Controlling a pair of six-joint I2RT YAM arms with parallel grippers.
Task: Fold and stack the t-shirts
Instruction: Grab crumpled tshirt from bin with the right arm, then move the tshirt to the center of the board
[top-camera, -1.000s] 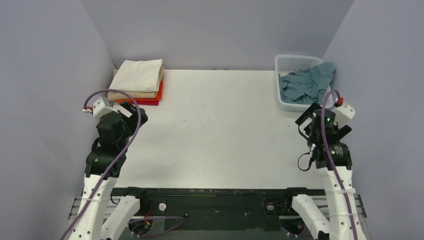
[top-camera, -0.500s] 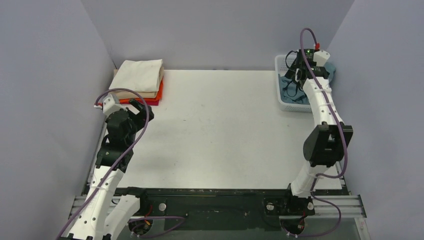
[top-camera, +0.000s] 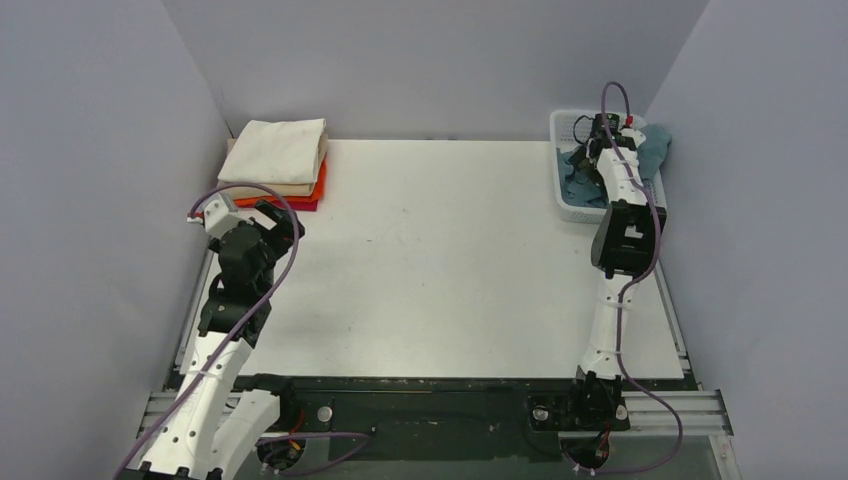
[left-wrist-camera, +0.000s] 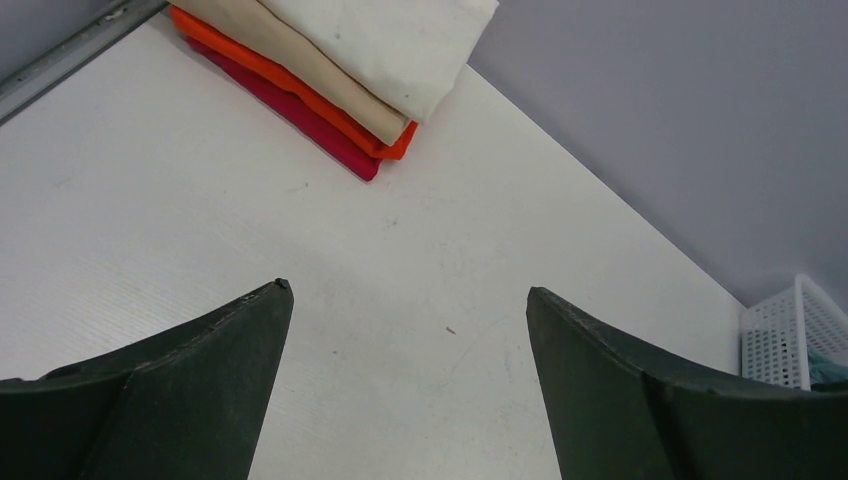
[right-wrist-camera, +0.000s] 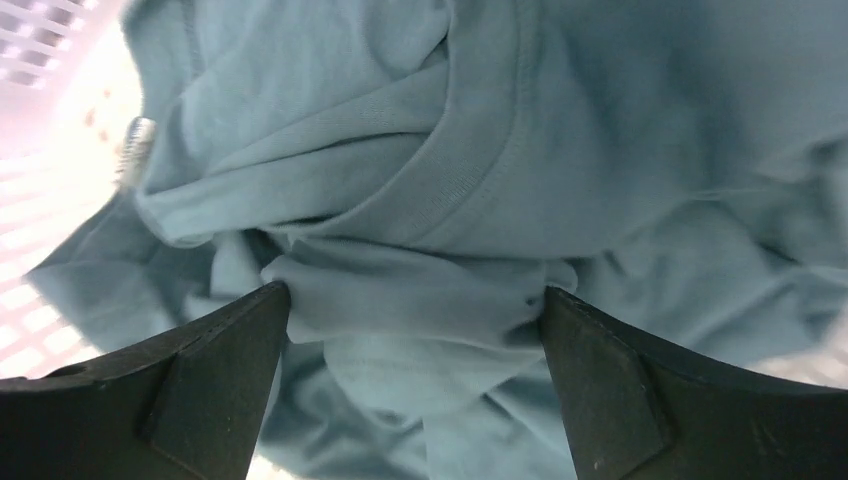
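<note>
A crumpled teal-blue t-shirt (top-camera: 645, 150) lies in the white basket (top-camera: 562, 124) at the far right. My right gripper (top-camera: 594, 152) reaches down into it. In the right wrist view its jaws (right-wrist-camera: 415, 295) stand wide, open, with a bunched fold of the teal t-shirt (right-wrist-camera: 480, 150) between the fingertips and touching both. Folded t-shirts, cream on tan on orange on red, are stacked (top-camera: 280, 152) at the far left corner. My left gripper (top-camera: 278, 226) hovers open just in front of the stack (left-wrist-camera: 380, 60), nothing between its fingers (left-wrist-camera: 408, 290).
The basket's perforated wall (right-wrist-camera: 25, 40) shows bright at the left of the right wrist view, and its corner (left-wrist-camera: 785, 335) shows in the left wrist view. Grey walls close in the white table (top-camera: 440, 250) on three sides.
My right arm has stretched from the near right out over the basket and dropped its gripper into the teal t-shirt. The left arm has shifted slightly forward.
</note>
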